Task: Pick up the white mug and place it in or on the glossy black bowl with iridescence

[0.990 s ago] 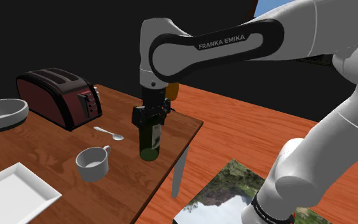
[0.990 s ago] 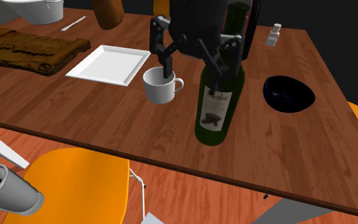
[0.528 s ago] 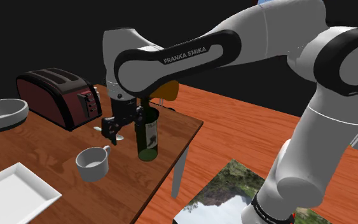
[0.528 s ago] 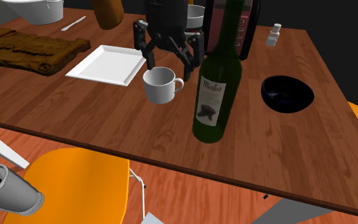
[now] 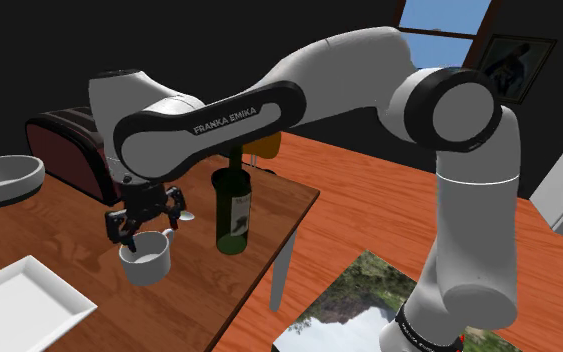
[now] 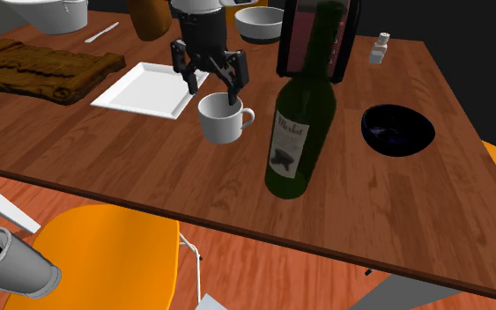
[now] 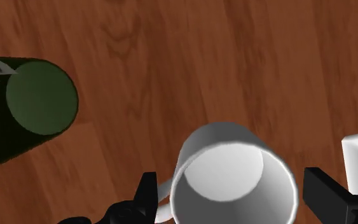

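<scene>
**Claw spread over the empty mug**

The claw [image 6: 210, 86] hangs just above the mug [image 6: 224, 119], its fingers spread apart to either side and clasping nothing. The mug stands upright and empty on the counter [image 6: 149, 176], near a bare white plate [image 6: 151, 88]. A green bottle [image 6: 300, 132] stands between the mug and the black bowl [image 6: 399, 129], which is also empty and well apart.

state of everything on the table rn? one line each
hand: open, fingers either side of the mug, not touching it
white mug: upright, empty, on the table, not gripped
green bottle: standing beside the mug
black bowl: upright, empty
square white plate: flat, empty
</scene>
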